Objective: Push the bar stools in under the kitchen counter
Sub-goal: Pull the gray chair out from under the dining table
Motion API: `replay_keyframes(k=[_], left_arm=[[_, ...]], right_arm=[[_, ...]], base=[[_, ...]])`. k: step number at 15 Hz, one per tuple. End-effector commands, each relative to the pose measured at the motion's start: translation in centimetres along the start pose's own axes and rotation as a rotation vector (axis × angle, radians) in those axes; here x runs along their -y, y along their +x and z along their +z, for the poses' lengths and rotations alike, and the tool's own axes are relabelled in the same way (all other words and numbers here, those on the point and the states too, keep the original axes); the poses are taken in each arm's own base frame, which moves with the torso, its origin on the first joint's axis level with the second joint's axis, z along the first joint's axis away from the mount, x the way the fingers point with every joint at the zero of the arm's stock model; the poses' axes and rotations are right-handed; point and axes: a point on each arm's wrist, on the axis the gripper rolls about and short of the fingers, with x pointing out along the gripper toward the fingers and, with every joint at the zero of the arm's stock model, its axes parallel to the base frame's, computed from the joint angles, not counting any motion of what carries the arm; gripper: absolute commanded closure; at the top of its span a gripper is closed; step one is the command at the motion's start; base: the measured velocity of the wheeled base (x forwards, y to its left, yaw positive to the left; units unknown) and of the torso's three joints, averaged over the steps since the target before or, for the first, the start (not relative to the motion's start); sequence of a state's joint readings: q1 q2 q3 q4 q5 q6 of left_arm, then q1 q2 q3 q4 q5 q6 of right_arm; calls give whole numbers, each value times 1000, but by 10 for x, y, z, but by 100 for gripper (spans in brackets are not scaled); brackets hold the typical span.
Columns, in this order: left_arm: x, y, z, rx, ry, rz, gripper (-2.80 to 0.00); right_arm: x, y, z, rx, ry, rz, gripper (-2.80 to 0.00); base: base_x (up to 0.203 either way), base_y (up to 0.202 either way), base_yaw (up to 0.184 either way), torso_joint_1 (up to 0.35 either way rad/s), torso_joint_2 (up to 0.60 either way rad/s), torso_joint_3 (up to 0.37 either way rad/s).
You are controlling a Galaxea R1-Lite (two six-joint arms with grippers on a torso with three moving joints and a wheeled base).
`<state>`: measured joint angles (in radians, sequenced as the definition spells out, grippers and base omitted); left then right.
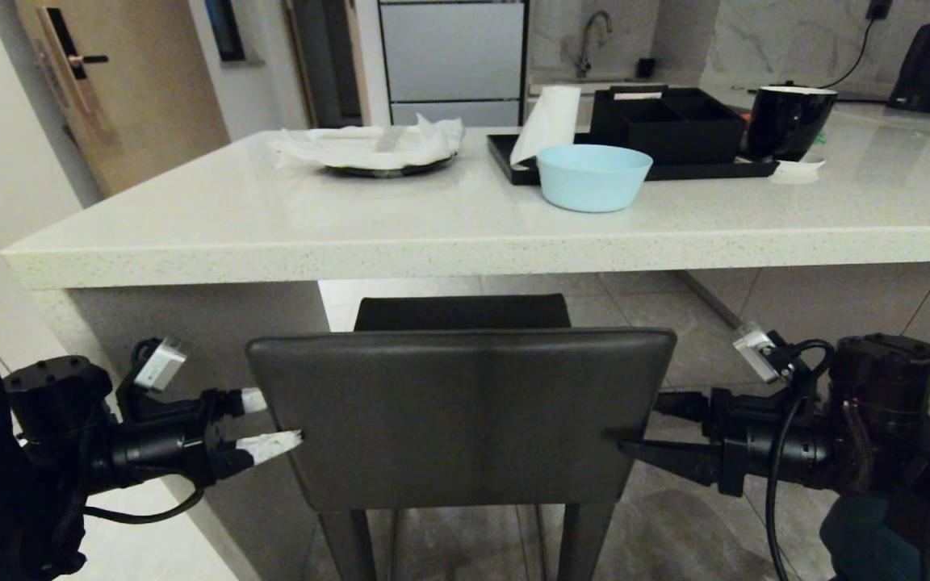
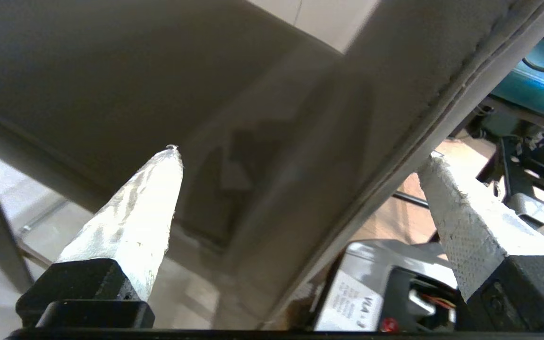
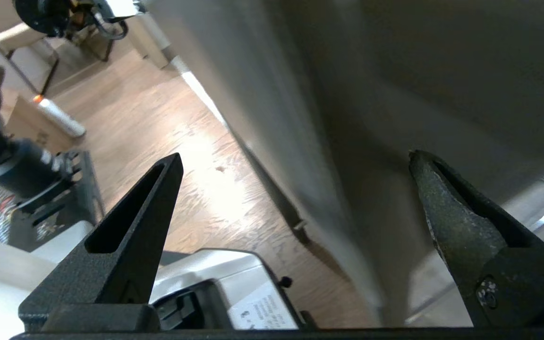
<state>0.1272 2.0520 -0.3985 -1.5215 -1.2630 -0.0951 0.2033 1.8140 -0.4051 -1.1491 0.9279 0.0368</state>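
Bar stool (image 1: pixel 461 420), the dark grey leather one, stands square before the tabletop (image 1: pixel 465 230), its low rectangular back facing the robot, the back's long axis level and parallel to the counter's near edge. Its seat (image 1: pixel 462 311) already reaches under that edge; beyond it open tiled floor (image 1: pixel 675 311) runs on beneath the stone top, with the slab side panel (image 1: pixel 198 323) close on the stool's left. The left gripper (image 1: pixel 271 421) is at the back's left edge, white-wrapped fingers (image 2: pixel 130 226) spread wide, one on each face of the backrest, clamping nothing. The right gripper (image 1: pixel 638 424) mirrors it at the right edge, black fingers (image 3: pixel 135 231) wide apart astride the backrest.
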Motion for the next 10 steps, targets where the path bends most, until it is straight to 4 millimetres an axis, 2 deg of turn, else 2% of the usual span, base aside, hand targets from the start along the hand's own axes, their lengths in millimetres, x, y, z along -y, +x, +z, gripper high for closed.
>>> replay_keyframes(k=[1, 5, 10], left_arm=[[10, -1, 2, -1, 3, -14, -280], [18, 4, -6, -8, -27, 142, -280], [28, 16, -3, -15, -8, 98, -280]], right_arm=[[-9, 10, 0, -8, -7, 39, -280], [-12, 13, -1, -13, -4, 29, -280], [-13, 13, -2, -15, -2, 29, -280]], base=[[0, 0, 0, 0, 0, 0], [0, 0, 0, 0, 0, 0], [0, 0, 0, 0, 0, 0]])
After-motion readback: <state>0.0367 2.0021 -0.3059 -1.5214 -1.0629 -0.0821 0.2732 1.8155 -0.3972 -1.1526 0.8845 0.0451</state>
